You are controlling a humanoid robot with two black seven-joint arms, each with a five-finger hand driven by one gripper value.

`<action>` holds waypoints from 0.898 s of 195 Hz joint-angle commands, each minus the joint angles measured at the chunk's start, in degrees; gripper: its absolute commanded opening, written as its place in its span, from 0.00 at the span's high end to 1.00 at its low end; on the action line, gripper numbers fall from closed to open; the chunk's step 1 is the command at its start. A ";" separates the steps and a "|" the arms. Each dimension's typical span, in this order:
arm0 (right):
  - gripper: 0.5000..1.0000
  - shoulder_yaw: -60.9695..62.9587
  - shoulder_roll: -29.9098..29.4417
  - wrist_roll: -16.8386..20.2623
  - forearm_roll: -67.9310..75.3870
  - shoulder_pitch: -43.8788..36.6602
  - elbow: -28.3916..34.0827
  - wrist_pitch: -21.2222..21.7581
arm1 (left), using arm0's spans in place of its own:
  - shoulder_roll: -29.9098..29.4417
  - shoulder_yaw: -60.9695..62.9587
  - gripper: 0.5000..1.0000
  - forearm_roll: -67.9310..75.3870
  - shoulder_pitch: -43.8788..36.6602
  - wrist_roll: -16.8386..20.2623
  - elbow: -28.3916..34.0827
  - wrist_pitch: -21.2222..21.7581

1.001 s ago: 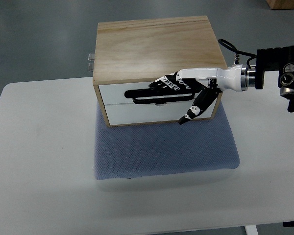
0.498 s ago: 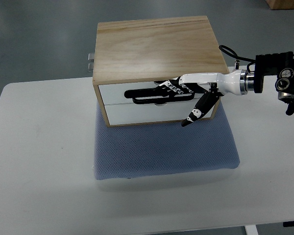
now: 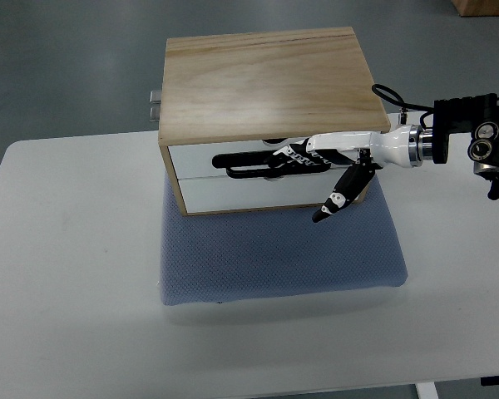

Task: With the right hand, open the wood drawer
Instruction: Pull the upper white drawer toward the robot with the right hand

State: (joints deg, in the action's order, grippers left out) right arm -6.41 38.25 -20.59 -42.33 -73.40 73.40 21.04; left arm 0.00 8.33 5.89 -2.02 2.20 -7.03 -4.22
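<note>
A wood box [image 3: 270, 87] with two white-fronted drawers stands on a blue pad [image 3: 279, 253], at the pad's far edge, and the pad lies on a white bench [image 3: 66, 274]. The top drawer [image 3: 233, 160] carries a long black handle [image 3: 249, 164] running across its front; the lower drawer [image 3: 249, 193] sits directly beneath it. Both fronts look about flush with the box frame, so the top drawer appears closed or barely moved. The right hand [image 3: 316, 158] comes in from the right of the box, its white forearm level with the top drawer. Its fingers [image 3: 289, 157] are curled against the right end of the handle, without gripping it, while the thumb [image 3: 339, 194] hangs down and away in front of the lower drawer, its tip over the pad just below the box's front edge. The black wrist unit [image 3: 474, 137] sits well to the right of the box, above the bench, with a cable looping behind it. Two small metal tabs [image 3: 154, 103] stick out from the box's left side near its back. The left arm does not show.
</note>
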 commanded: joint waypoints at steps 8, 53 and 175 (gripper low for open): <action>0.11 0.08 0.07 0.11 -0.03 -0.07 0.25 0.41 | 0.00 0.02 0.00 0.00 0.00 -0.01 0.00 0.00; 0.11 0.17 0.51 0.11 0.06 0.01 0.52 3.48 | 0.00 -0.07 0.00 0.00 0.00 -0.01 0.00 0.00; 0.11 0.17 5.70 0.02 0.67 -0.16 6.49 10.43 | 0.00 0.02 0.00 0.00 0.00 -0.01 0.00 0.00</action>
State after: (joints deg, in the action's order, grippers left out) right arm -6.24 42.81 -20.57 -41.66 -73.56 78.08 31.10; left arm 0.00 8.33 5.89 -2.02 2.20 -7.03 -4.22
